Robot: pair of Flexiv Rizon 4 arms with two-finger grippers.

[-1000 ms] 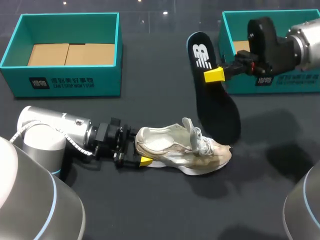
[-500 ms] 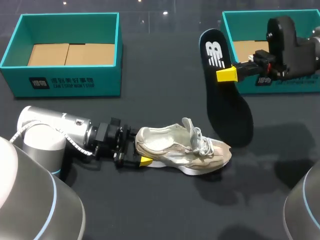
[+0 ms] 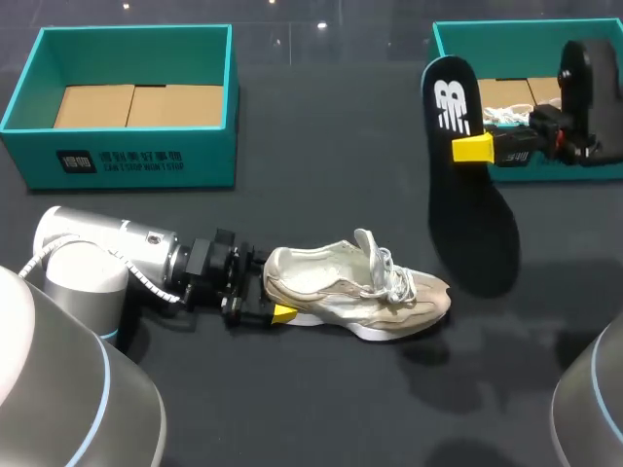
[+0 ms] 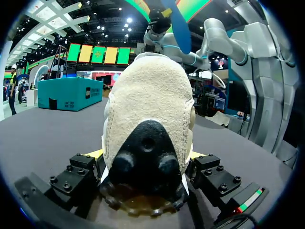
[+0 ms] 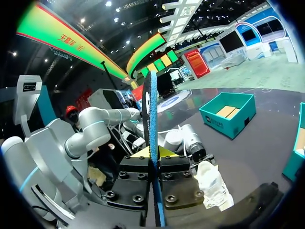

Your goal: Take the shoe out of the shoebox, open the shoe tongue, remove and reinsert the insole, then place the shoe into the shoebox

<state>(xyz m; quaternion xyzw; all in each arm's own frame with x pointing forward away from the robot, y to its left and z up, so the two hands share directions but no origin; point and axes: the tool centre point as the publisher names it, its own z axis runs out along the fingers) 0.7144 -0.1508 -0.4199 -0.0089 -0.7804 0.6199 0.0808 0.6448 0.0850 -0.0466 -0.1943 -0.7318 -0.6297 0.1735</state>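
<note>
My left gripper (image 3: 263, 297) pinches the shoe (image 3: 350, 292) at its back end; the toe points right. Up and right of the shoe, my right gripper (image 3: 474, 149) pinches the insole (image 3: 472, 229), wide end hanging down. I think I should lower that end slowly into the shoe, under the raised tongue (image 3: 368, 248), with the left grip firm.

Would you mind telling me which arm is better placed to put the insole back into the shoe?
The right arm: the right fingers hold the insole aloft, while the left fingers clamp the heel of the shoe.
</note>
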